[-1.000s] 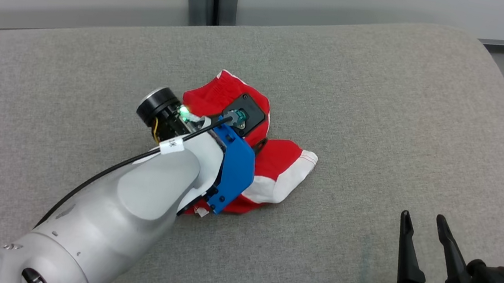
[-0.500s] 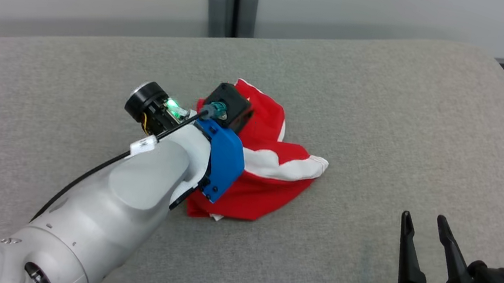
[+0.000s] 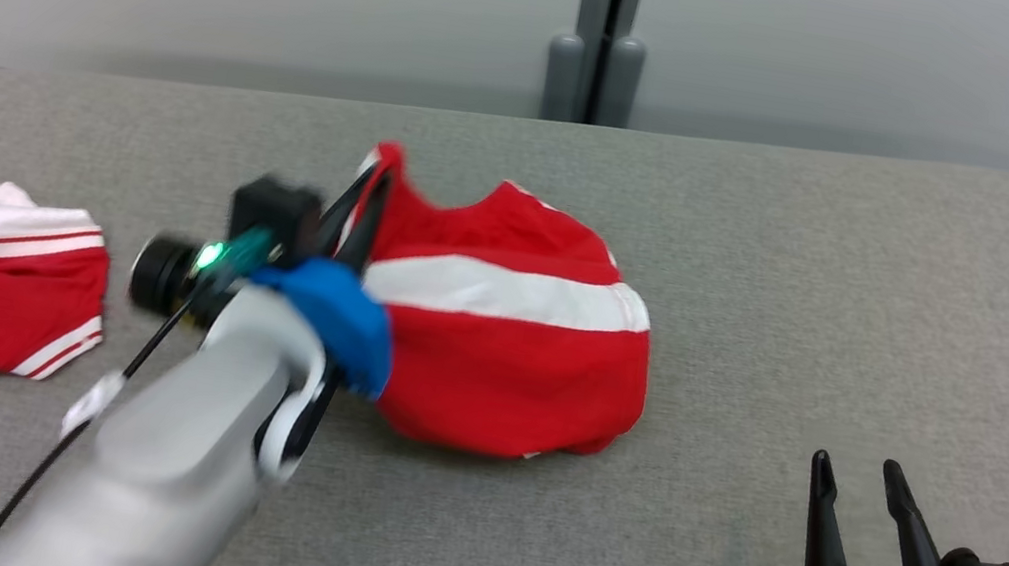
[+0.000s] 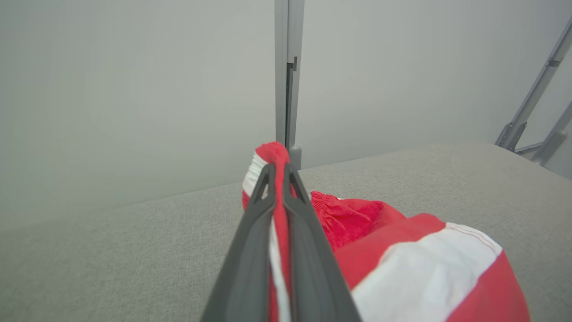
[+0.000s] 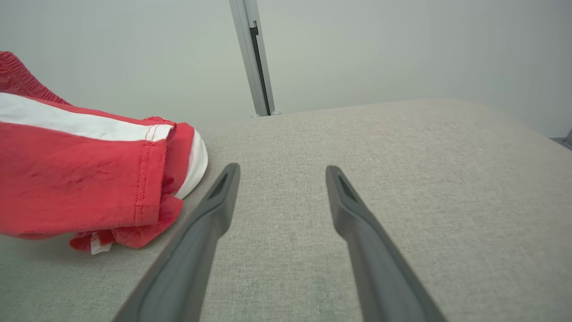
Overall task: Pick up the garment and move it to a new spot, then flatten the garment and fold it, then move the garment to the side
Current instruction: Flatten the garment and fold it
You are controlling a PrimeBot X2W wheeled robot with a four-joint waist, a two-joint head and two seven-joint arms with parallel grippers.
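The left pincer [image 3: 366,185] is squeezed tight on the top edge of the red and white garment [image 3: 502,364]. The rest of the garment droops to that pincer's right onto the grey worktop [image 3: 820,272]. The right pincer [image 3: 858,469] has its fingers apart and holds nothing. The garment lies off to its left.

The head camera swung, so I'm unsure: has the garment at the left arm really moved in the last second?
Yes. Against the wall post, the garment has shifted left, and the left gripper has lifted its edge.
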